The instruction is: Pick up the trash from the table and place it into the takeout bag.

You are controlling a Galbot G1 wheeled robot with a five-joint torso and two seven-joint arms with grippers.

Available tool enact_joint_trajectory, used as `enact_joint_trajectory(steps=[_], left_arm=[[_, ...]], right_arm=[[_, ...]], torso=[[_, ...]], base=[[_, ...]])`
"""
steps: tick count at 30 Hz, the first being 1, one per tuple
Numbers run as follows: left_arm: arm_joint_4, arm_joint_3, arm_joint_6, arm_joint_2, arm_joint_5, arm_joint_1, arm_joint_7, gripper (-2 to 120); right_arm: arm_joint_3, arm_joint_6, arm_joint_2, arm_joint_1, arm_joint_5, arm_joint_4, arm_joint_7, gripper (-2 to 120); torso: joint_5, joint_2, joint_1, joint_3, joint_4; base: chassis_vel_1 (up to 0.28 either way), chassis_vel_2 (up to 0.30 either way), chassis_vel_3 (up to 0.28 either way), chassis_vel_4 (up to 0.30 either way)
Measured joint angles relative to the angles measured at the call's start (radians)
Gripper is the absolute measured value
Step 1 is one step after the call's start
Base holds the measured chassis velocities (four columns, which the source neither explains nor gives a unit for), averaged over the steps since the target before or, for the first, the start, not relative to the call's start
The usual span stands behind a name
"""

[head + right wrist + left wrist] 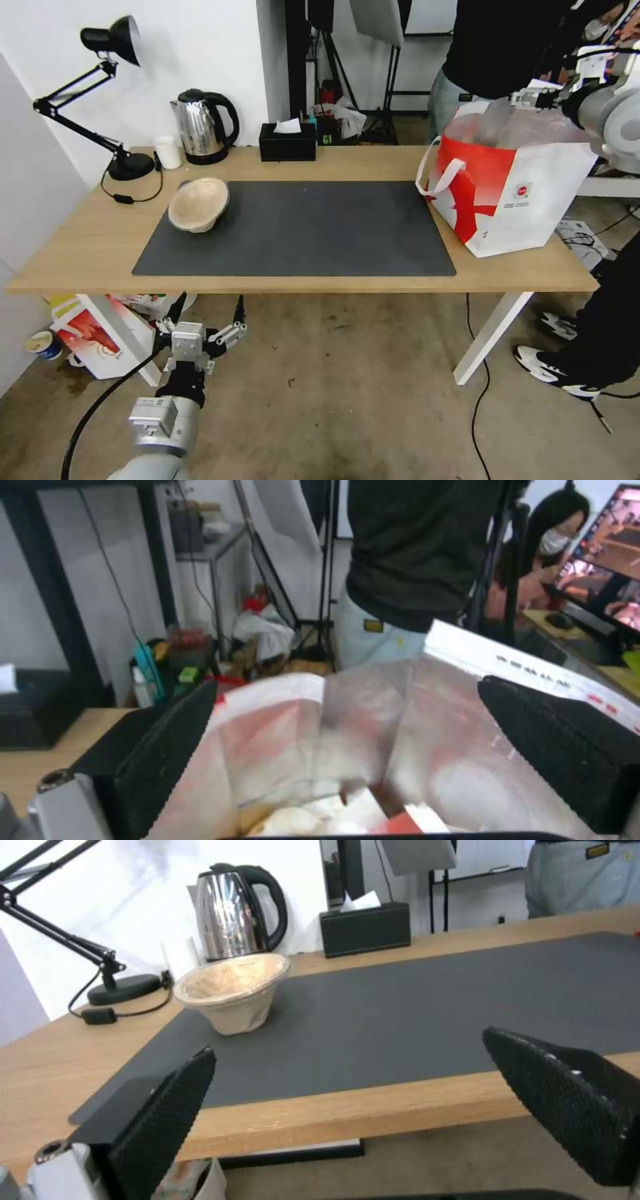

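Now: beige pulp bowl (199, 204) tilted at mat's (300, 233) far left corner on table (80, 247). Takeout bag (513, 193) upright at table's right end. Right gripper (347, 760) over bag mouth, fingers spread, empty. Left gripper (208, 319) in front of table's near edge, fingers spread, empty.

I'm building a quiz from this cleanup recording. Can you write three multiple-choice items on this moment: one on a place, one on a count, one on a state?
1. Where is the beige pulp bowl?
A. in the bag
B. at the dark mat's left end
C. on the floor

2. How many disposables lie on the table?
A. one
B. two
C. three

3. How are the left gripper's fingers?
A. shut on the bowl
B. shut empty
C. open

Key: 1 B, it sits tilted on the mat's corner. 2 A, the pulp bowl alone. 3 C, spread, in front of the near table edge; the right gripper, open, is over the takeout bag.
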Motion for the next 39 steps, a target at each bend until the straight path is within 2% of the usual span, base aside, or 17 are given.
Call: enact_joint_trajectory(steps=[4, 7, 8, 10, 11, 14, 15, 18, 19, 20, 23, 30, 39], left_arm=[[0.000, 0.000, 0.000, 0.000, 0.000, 0.000, 0.000, 100], [0.000, 0.000, 0.000, 0.000, 0.000, 0.000, 0.000, 100], [0.000, 0.000, 0.000, 0.000, 0.000, 0.000, 0.000, 100], [0.000, 0.000, 0.000, 0.000, 0.000, 0.000, 0.000, 100], [0.000, 0.000, 0.000, 0.000, 0.000, 0.000, 0.000, 100], [0.000, 0.000, 0.000, 0.000, 0.000, 0.000, 0.000, 100], [0.000, 0.000, 0.000, 0.000, 0.000, 0.000, 0.000, 100], [0.000, 0.000, 0.000, 0.000, 0.000, 0.000, 0.000, 100], [0.000, 0.000, 0.000, 0.000, 0.000, 0.000, 0.000, 100], [0.000, 0.000, 0.000, 0.000, 0.000, 0.000, 0.000, 100], [0.000, 0.000, 0.000, 0.000, 0.000, 0.000, 0.000, 100], [0.000, 0.000, 0.000, 0.000, 0.000, 0.000, 0.000, 100], [0.000, 0.000, 0.000, 0.000, 0.000, 0.000, 0.000, 100]], right_arm=[[0.024, 0.038, -0.002, -0.007, 0.022, 0.032, 0.011, 100], [0.059, 0.131, -0.003, -0.021, 0.054, 0.077, 0.026, 100], [0.059, 0.131, -0.003, -0.021, 0.054, 0.077, 0.026, 100], [0.083, 0.218, -0.004, -0.039, 0.056, 0.113, 0.013, 100], [0.083, 0.218, -0.004, -0.039, 0.056, 0.113, 0.013, 100], [0.124, 0.380, -0.001, -0.079, 0.055, 0.191, -0.069, 100], [0.124, 0.380, -0.001, -0.079, 0.055, 0.191, -0.069, 100], [0.141, 0.528, 0.013, -0.113, 0.047, 0.260, -0.104, 100], [0.141, 0.528, 0.013, -0.113, 0.047, 0.260, -0.104, 100], [0.146, 0.590, 0.020, -0.137, 0.037, 0.298, -0.107, 100], [0.169, 0.675, 0.043, -0.211, -0.009, 0.375, -0.108, 100], [0.215, 0.766, 0.114, -0.381, -0.118, 0.497, -0.099, 100], [0.299, 0.777, 0.181, -0.650, -0.222, 0.658, -0.098, 100]], torso=[[0.0000, 0.000, 0.000, 0.000, 0.0000], [-0.0001, 0.000, 0.000, 0.000, -0.0001], [-0.0001, 0.000, 0.000, 0.000, -0.0001], [0.0000, 0.000, 0.000, 0.000, 0.0000], [0.0000, 0.000, 0.000, 0.000, 0.0000], [-0.0003, 0.000, 0.000, 0.000, 0.0000], [-0.0003, 0.000, 0.000, 0.000, 0.0000], [-0.0003, 0.000, 0.000, 0.000, 0.0001], [-0.0003, 0.000, 0.000, 0.000, 0.0001], [-0.0003, 0.000, 0.000, 0.000, 0.0000], [-0.0001, 0.000, 0.000, 0.000, 0.0000], [-0.0002, 0.000, 0.000, 0.000, 0.0001], [-0.0002, 0.000, 0.000, 0.000, -0.0002]], base=[[0.000, 0.000, 0.000, 0.000], [0.000, 0.000, 0.000, 0.000], [0.000, 0.000, 0.000, 0.000], [0.000, 0.000, 0.000, 0.000], [0.000, 0.000, 0.000, 0.000], [0.000, 0.000, 0.000, 0.000], [0.000, 0.000, 0.000, 0.000], [0.000, 0.000, 0.000, 0.000], [0.000, 0.000, 0.000, 0.000], [0.000, 0.000, 0.000, 0.000], [0.000, 0.000, 0.000, 0.000], [0.000, 0.000, 0.000, 0.000], [0.000, 0.000, 0.000, 0.000]])
